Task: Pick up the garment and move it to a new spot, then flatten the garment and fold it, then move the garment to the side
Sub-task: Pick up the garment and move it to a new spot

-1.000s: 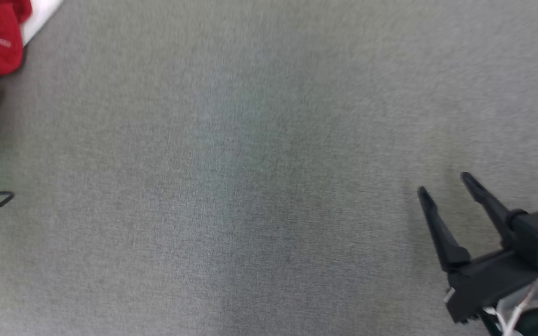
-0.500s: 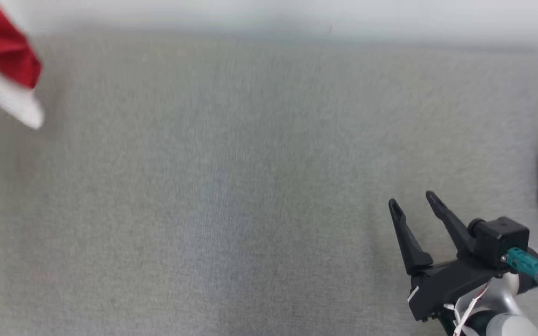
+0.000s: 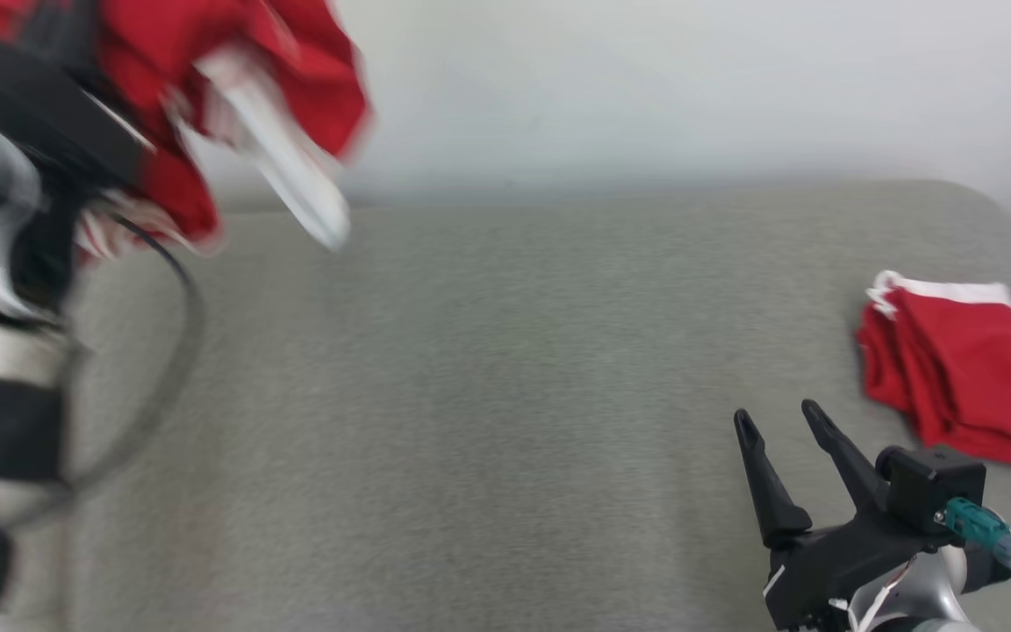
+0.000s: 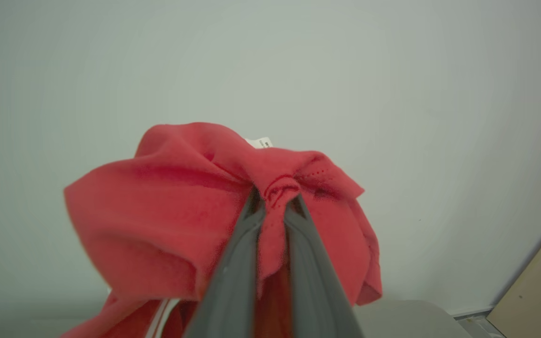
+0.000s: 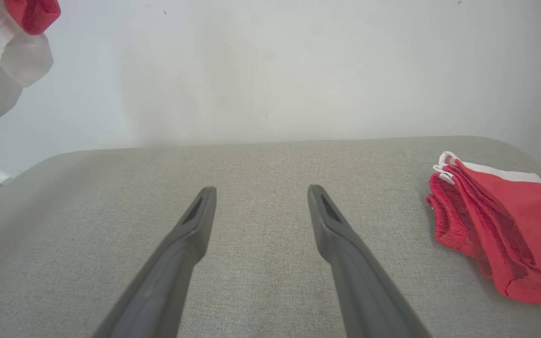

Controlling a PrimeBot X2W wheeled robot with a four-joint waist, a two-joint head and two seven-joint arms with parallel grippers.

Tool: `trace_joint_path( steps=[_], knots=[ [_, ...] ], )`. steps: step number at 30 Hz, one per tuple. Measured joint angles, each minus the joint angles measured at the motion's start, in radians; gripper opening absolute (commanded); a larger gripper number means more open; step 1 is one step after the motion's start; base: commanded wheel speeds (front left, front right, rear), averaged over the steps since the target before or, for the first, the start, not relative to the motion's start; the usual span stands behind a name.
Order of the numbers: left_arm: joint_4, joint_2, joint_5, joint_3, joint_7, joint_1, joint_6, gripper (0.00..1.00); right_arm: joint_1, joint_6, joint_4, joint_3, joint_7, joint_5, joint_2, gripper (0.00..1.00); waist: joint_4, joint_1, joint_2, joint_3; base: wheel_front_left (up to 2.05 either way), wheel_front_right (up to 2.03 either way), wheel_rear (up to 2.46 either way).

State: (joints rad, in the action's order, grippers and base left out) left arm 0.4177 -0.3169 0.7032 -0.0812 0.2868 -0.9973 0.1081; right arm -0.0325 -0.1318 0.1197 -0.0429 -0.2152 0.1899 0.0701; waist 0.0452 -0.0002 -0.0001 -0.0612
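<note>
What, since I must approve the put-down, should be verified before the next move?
1. Grip: left gripper shut on the held garment: ok.
2. Height: held garment lifted off the grey surface: ok.
3. Free arm: right gripper open, holding nothing: ok.
4. Neighbour: folded garment lies at the surface's right side, apart from the right gripper: ok.
5. Drape: held garment hangs untangled: cannot tell, bunched and blurred.

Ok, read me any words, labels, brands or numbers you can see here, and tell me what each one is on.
Nothing is legible.
Small white tag on the crumpled red fleece garment pinched by the fingers of the left gripper: dark print, too small to read.
Folded red white-edged garment on the grey fabric surface: no writing visible.
</note>
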Motion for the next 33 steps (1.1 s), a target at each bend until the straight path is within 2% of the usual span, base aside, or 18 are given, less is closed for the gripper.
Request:
trace_joint_path(
  steps=[6, 10, 12, 15, 22, 23, 24, 29, 33],
  knots=[
    [-0.222, 0.122, 0.021, -0.078, 0.014, 0.242, -0.048, 0.0, 0.013, 0.0, 0.016, 0.0, -0.006, -0.001, -0.005, 1.0, 0.1, 0.0001, 0.0, 0.019, 0.0, 0.0, 0.0],
    [-0.279, 0.153, -0.025, -0.136, -0.006, 0.382, -0.082, 0.0, 0.013, 0.0, 0.02, -0.002, -0.005, 0.0, -0.008, 1.0, 0.164, 0.0001, 0.0, 0.02, 0.0, 0.0, 0.0],
    [-0.273, 0.17, -0.051, -0.169, -0.033, 0.458, -0.1, 0.0, 0.013, 0.0, 0.018, -0.009, -0.004, 0.002, -0.011, 1.0, 0.208, 0.0002, 0.0001, 0.013, 0.0, 0.0, 0.0],
    [-0.234, 0.19, -0.071, -0.205, -0.058, 0.508, -0.099, 0.0, 0.013, 0.0, 0.013, -0.017, 0.004, 0.005, -0.013, 1.0, 0.242, 0.0002, 0.0002, 0.001, 0.0, 0.0, 0.0],
    [-0.032, 0.224, -0.088, -0.245, -0.125, 0.566, -0.117, 0.0, 0.007, 0.0, -0.006, -0.035, 0.01, 0.011, -0.017, 1.0, 0.273, 0.0003, 0.0002, -0.039, 0.0, 0.0, 0.0],
    [-0.005, 0.231, -0.087, -0.25, -0.133, 0.57, -0.117, 0.36, 0.005, 0.0, -0.007, -0.035, 0.01, 0.011, -0.017, 1.0, 0.271, 0.0003, 0.0002, -0.041, 0.0, 0.0, 0.0],
    [0.013, 0.238, -0.083, -0.255, -0.139, 0.571, -0.117, 1.0, 0.004, 0.0, -0.008, -0.034, 0.01, 0.011, -0.017, 1.0, 0.268, 0.0003, 0.0002, -0.042, 0.0, 0.0, 0.0],
    [0.052, 0.249, -0.075, -0.27, -0.179, 0.586, -0.111, 1.0, 0.003, 0.0, -0.016, -0.03, 0.007, 0.009, -0.017, 1.0, 0.24, 0.0003, 0.0002, -0.033, 0.0, 0.0, 0.0],
    [0.027, 0.236, -0.073, -0.269, -0.215, 0.619, -0.11, 1.0, 0.014, 0.0, -0.022, -0.023, 0.003, 0.004, -0.017, 1.0, 0.206, 0.0003, 0.0002, -0.013, 0.0, 0.0, 0.0]
  ],
)
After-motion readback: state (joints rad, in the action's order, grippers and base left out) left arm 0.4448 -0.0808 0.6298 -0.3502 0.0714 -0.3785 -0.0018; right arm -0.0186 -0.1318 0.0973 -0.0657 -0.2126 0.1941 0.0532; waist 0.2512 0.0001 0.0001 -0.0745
